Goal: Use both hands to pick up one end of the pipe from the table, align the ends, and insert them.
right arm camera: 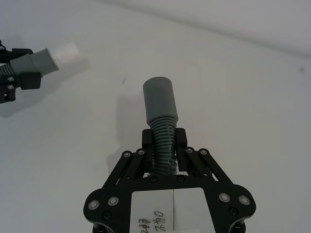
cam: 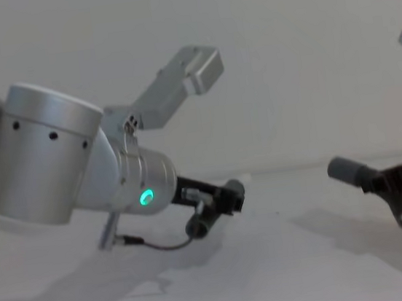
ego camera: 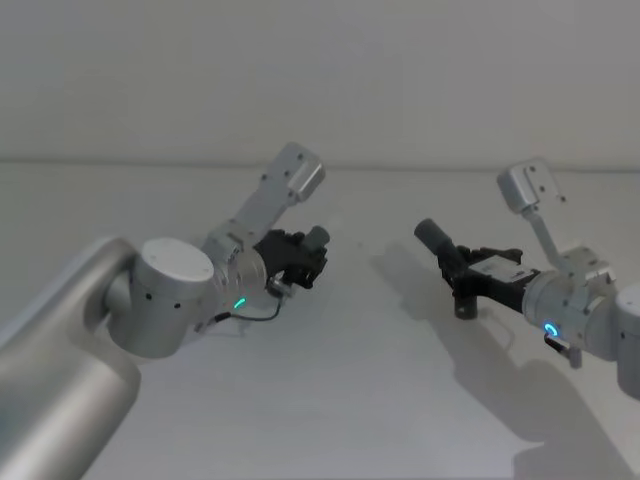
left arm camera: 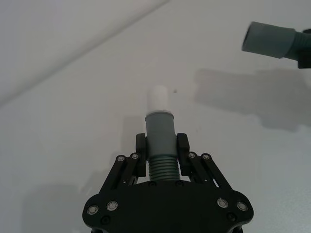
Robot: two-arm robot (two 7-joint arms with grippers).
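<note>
Grey ribbed hose in both grips. Left fingers (left arm camera: 162, 148) are closed on the rear of the left pipe's collar, where it meets the ribs. A narrower white tip (left arm camera: 159, 99) sticks out ahead of them. Right fingers (right arm camera: 164, 141) are clamped on the ribs of the right pipe (right arm camera: 163, 153), and its wide socket (right arm camera: 160, 99) projects ahead. Going by the shadows, both pieces look raised off the counter (ego camera: 380, 400). The two ends are well apart and not on one axis.

Risks, as judged:
- Angular error. If the tip meets the socket rim tilted, it will likely catch on the edge and not enter.
- Flex. The right grip sits on the soft ribs, so a push along the axis could buckle the hose ahead of the fingers and swing an end aside.
- Slip. The ribs may slide back between the fingers under load, so the arms would close in while the tip gains no depth.
- Curved tails behind the fingers could twist a piece in its grip. They hang down below the fingers.
</note>
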